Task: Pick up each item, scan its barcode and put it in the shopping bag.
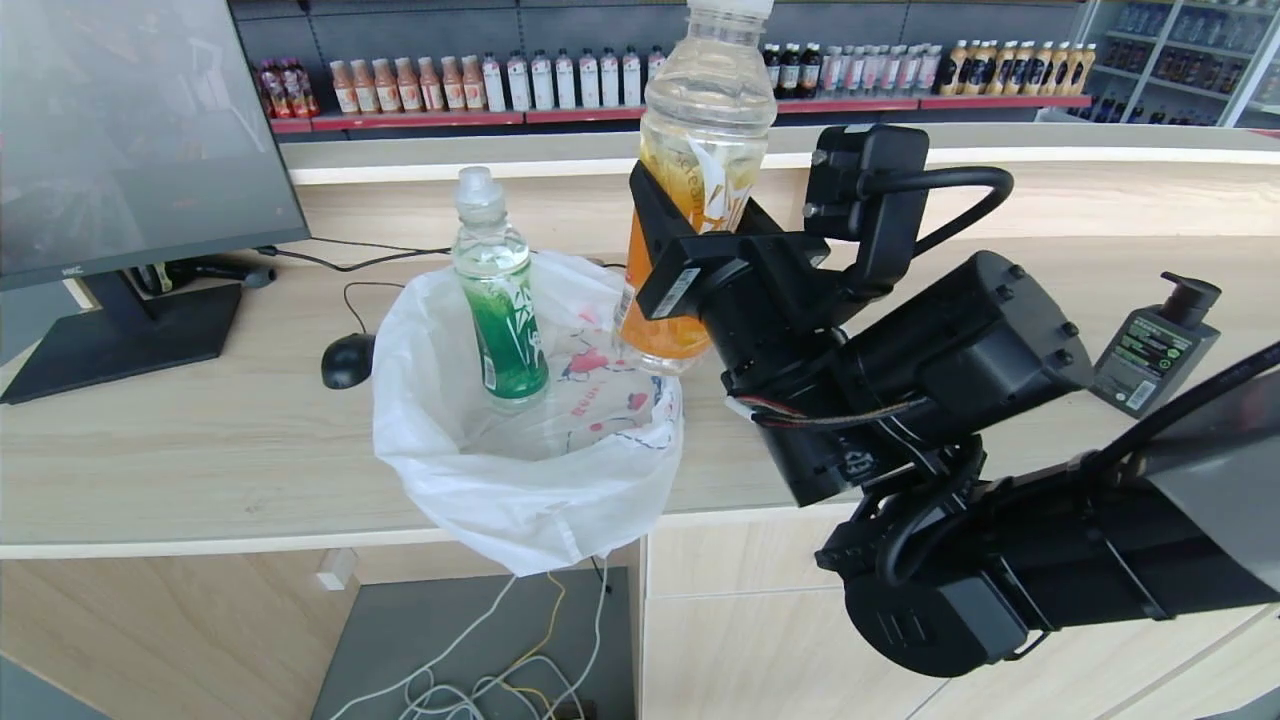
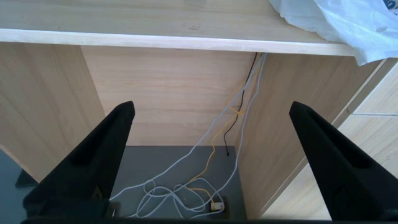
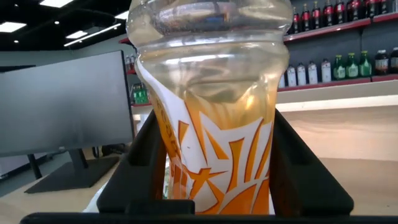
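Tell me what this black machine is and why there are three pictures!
It is a robot with two arms, working like a shop cashier. The big picture comes from a camera on its head; the other two from cameras on its wrists. Its right gripper, a two-fingered claw, is shut on an orange drink bottle, held upright above the wooden counter. A green bottle stands in the white shopping bag. A monitor, a mouse and a dark pump bottle also sit on the counter. The left gripper is open and empty, low in front of the counter, above cables on the floor.
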You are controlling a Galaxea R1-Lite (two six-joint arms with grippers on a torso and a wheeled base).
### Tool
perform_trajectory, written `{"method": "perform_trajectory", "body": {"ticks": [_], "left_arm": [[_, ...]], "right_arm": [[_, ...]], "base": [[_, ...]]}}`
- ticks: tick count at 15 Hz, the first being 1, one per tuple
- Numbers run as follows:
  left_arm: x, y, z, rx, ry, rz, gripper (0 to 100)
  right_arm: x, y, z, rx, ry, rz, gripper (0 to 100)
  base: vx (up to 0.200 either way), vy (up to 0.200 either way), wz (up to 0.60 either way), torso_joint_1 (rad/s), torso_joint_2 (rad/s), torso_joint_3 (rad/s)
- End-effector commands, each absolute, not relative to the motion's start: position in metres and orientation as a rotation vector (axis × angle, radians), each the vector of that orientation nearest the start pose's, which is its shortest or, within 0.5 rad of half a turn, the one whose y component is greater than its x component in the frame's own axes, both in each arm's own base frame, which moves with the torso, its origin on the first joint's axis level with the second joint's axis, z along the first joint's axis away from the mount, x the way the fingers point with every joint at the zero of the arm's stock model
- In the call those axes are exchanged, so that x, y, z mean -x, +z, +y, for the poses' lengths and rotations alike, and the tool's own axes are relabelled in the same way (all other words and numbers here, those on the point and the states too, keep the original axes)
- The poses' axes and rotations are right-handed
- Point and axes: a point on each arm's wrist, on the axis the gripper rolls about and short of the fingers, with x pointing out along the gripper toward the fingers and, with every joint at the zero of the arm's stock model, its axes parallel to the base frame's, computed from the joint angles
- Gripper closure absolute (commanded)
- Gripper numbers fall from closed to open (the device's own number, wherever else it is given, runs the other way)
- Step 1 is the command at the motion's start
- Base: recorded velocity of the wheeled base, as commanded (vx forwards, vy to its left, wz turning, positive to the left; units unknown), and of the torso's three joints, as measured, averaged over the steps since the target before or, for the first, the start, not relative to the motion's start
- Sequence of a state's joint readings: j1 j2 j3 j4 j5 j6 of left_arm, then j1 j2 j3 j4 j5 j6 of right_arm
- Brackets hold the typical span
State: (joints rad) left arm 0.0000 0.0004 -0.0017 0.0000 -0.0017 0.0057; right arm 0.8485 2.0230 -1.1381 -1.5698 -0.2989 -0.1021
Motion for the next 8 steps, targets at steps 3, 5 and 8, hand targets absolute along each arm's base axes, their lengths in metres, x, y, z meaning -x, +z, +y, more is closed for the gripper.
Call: {"method": "perform_trajectory", "body": {"ticks": [3,5,8], "left_arm": [[0.0229,0.0757,0.0,-0.006,-0.002,0.0,0],[0.0229,0.0759,0.0,-0.006,-0.002,-0.002,0],[0.0229,0.0759,0.0,-0.006,-0.002,-0.002,0]], "right_arm": [[-0.2576,0.2427,0.2806,-0.296,0.479,-0.589,100],[-0.2574,0.2425,0.2802,-0.317,0.483,-0.582,100],[-0.2576,0.2415,0.2804,-0.317,0.482,-0.578,100]], "base": [[0.0,0.0,0.0,0.0,0.0,0.0],[0.0,0.0,0.0,0.0,0.0,0.0],[0.0,0.0,0.0,0.0,0.0,0.0]]}}
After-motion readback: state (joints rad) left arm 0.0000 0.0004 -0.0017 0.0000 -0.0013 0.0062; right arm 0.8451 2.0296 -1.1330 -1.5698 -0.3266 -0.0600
